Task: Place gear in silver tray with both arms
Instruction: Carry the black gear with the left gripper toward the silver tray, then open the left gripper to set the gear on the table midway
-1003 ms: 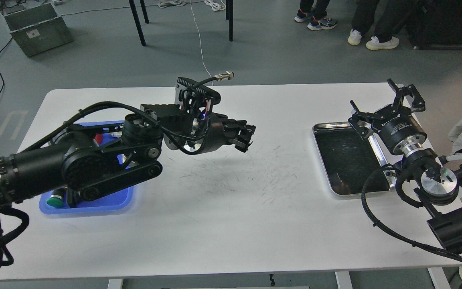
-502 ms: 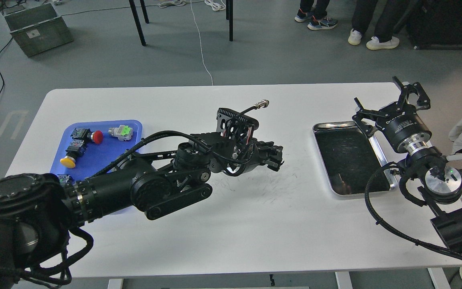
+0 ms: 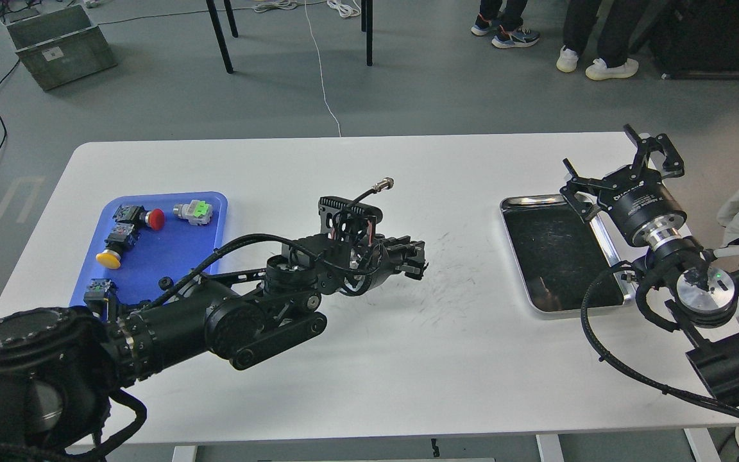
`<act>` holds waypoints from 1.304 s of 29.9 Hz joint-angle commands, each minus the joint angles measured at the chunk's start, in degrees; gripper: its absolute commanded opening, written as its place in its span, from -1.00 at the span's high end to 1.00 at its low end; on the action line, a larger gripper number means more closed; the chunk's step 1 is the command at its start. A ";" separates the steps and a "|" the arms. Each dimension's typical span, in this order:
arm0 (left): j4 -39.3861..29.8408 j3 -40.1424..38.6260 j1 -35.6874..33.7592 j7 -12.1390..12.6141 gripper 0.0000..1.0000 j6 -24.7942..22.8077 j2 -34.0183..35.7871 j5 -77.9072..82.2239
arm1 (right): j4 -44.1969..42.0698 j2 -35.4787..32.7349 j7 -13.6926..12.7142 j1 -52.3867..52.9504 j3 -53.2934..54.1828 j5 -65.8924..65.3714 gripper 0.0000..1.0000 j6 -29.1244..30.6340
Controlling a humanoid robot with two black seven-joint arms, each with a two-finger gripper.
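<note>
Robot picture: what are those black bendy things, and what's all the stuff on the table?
They are the robot's own two arms, seen from a camera in its head looking down. Each ends in a two-finger claw: the left gripper over the middle of the white table, the right gripper, open, beside the shiny rectangular silver tray, whose dark bottom is bare. The blue plastic tray holds push-buttons, one red-capped, one yellow-capped. Whether the left claw holds anything is too dark to tell.
</note>
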 commanded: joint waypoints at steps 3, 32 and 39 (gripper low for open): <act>-1.04 0.13 2.00 -0.07 0.82 0.02 0.00 0.12 | -0.08 -0.01 0.01 0.00 -0.10 0.00 -0.98 0.02; -3.51 0.04 6.05 -3.85 -0.33 5.99 0.00 -1.02 | -0.43 0.34 0.01 -0.88 -0.19 0.00 -0.98 0.02; -3.42 -0.22 5.79 -3.50 -0.84 7.40 0.00 -3.66 | -0.43 0.17 0.01 -0.88 0.51 -0.09 -0.98 -0.07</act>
